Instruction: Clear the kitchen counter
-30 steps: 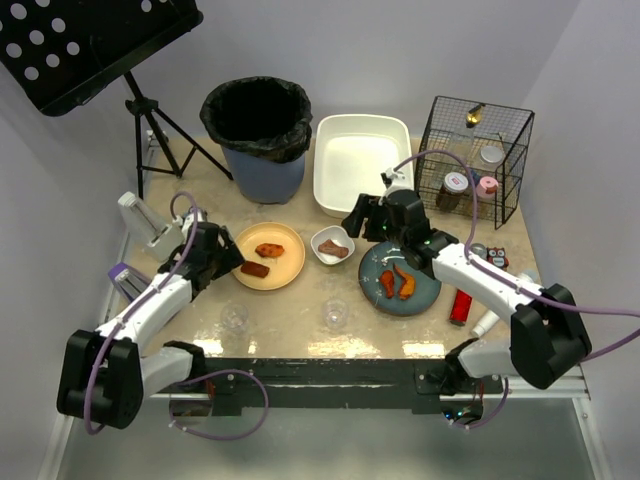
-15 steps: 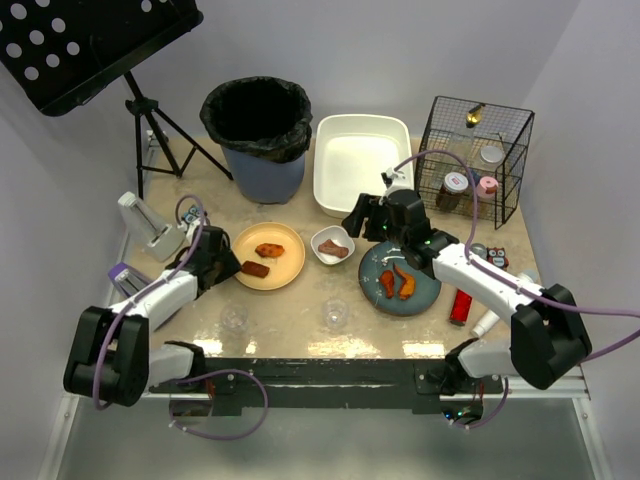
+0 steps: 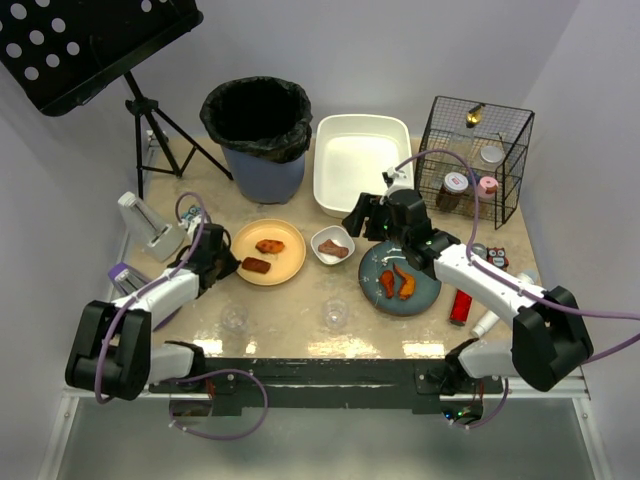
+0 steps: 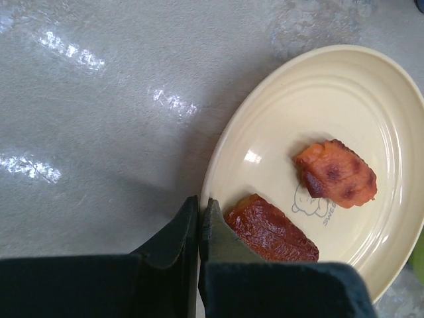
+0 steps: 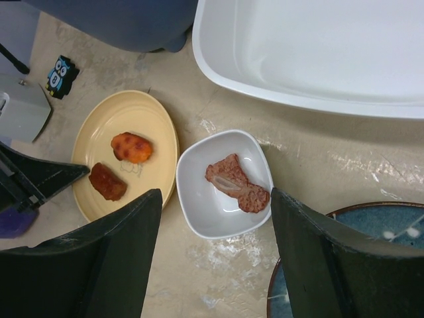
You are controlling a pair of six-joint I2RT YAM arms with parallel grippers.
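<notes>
On the beige kitchen counter (image 3: 290,310) lies a yellow plate (image 3: 288,266) (image 4: 371,119) with a brown food piece (image 4: 271,228) and an orange one (image 4: 336,173). My left gripper (image 3: 232,264) (image 4: 199,202) is shut on the plate's left rim, beside the brown piece. My right gripper (image 3: 365,222) (image 5: 216,199) hovers open above a white bowl (image 3: 322,240) (image 5: 202,209) that holds a meat piece (image 5: 236,183). A blue plate (image 3: 422,292) with orange food (image 3: 397,283) lies under the right arm.
A lined trash bin (image 3: 258,140), a white tub (image 3: 360,160) and a black wire basket (image 3: 472,160) with jars stand at the back. Two clear glasses (image 3: 234,317) (image 3: 335,313) sit near the front edge. A red lighter (image 3: 461,306) lies at the right.
My left gripper dropped to the yellow plate's left rim and shut on it. The right arm has not moved.
</notes>
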